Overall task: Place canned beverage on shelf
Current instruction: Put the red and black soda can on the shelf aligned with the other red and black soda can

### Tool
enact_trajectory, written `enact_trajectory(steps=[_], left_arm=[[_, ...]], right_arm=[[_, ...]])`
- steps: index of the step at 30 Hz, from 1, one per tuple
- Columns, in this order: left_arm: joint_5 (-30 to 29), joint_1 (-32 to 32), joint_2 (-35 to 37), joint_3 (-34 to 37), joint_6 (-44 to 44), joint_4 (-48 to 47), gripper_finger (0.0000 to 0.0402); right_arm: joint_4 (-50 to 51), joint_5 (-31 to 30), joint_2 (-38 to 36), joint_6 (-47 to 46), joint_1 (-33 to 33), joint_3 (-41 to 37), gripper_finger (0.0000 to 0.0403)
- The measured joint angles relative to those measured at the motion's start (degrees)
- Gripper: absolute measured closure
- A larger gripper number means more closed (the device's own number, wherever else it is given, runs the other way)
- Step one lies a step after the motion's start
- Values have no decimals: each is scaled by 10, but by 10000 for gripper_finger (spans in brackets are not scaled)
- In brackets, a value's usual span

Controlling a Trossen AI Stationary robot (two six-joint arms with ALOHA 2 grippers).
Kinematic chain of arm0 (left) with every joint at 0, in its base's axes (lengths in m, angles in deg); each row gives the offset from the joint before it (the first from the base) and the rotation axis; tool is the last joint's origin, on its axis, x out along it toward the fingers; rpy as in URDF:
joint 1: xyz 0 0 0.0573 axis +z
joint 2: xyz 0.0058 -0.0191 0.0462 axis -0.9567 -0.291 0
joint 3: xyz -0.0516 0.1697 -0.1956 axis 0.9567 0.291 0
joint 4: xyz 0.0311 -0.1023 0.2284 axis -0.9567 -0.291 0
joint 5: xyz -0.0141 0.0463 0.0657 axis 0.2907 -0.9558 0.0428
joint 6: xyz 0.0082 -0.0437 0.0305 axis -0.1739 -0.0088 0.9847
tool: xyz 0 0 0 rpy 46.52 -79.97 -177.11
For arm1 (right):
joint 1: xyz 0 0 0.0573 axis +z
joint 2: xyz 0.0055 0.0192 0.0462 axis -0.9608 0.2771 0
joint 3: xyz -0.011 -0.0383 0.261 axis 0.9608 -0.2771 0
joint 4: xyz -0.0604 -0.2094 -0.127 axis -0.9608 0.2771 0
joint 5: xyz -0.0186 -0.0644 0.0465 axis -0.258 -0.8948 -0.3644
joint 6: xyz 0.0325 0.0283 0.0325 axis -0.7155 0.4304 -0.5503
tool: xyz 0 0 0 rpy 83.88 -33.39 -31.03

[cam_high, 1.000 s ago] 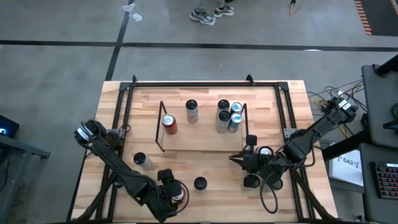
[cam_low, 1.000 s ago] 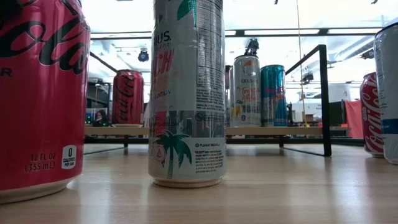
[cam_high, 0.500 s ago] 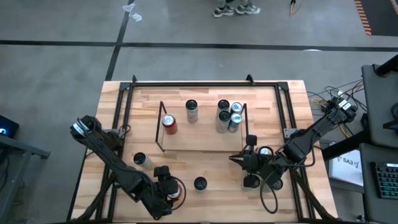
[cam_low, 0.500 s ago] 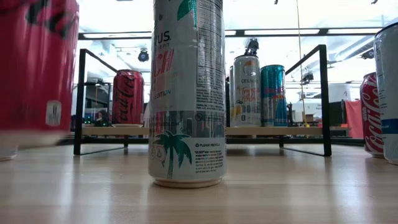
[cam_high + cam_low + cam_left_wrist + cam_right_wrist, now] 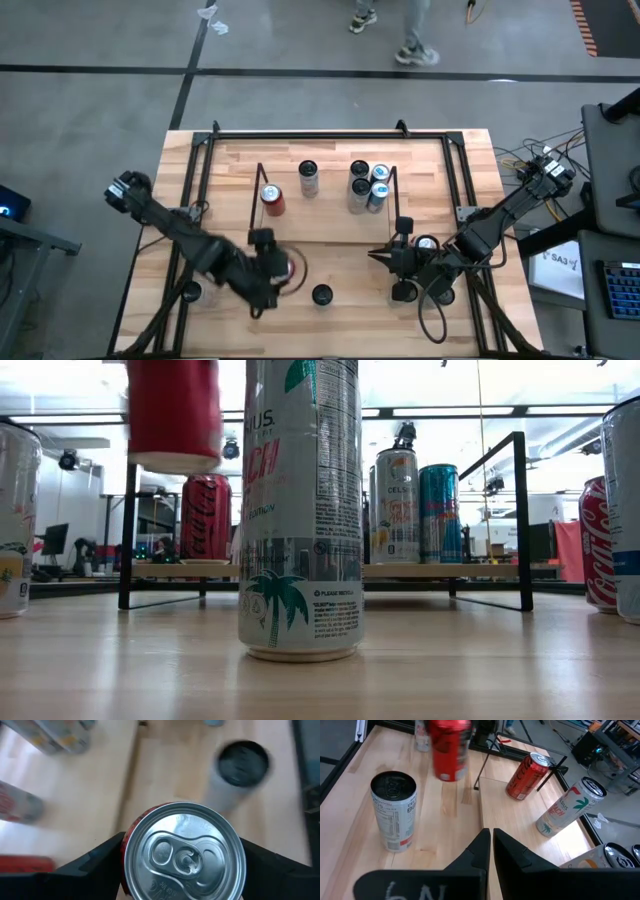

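Observation:
My left gripper (image 5: 276,270) holds a red can (image 5: 288,268) with a silver top (image 5: 184,851) in the air, in front of the shelf's left part. In the low view the red can (image 5: 172,415) hangs high above the tabletop. The shelf (image 5: 330,218), a light wood base between black wire end frames (image 5: 125,530), bears a red can (image 5: 271,198), a white can (image 5: 308,178) and a cluster of cans (image 5: 366,186). My right gripper (image 5: 385,257) waits shut at the right of the table, touching nothing. My left gripper pinches the red can by its side wall just under the top rim (image 5: 126,851), one finger (image 5: 95,867) on each side. The fingers slant down from the table's near left. The can stays upright, lifted clear of the table.
A tall white can with a palm print (image 5: 300,510) and dark top (image 5: 321,295) stands on the table right of the held can. Another white can (image 5: 15,520) stands at the left. Three cans (image 5: 427,243) (image 5: 402,292) stand by my right gripper. A black tubular frame (image 5: 300,135) rims the table.
My left gripper has gone up and toward the table's far edge, closer to the shelf, and has rolled somewhat. The red can, which stood on the table a second ago, is now lifted clear and still upright.

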Motion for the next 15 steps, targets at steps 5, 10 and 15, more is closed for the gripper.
enact_trajectory(steps=[5, 10, 15], left_arm=[[35, 85, 28, 11, 95, -2, 116], [81, 162, 29, 32, 174, 3, 116], [142, 200, 26, 68, 218, 76, 116]], right_arm=[[0, 0, 0, 0, 0, 0, 390], [0, 0, 0, 0, 0, -1, 390], [0, 0, 0, 0, 0, -1, 390]])
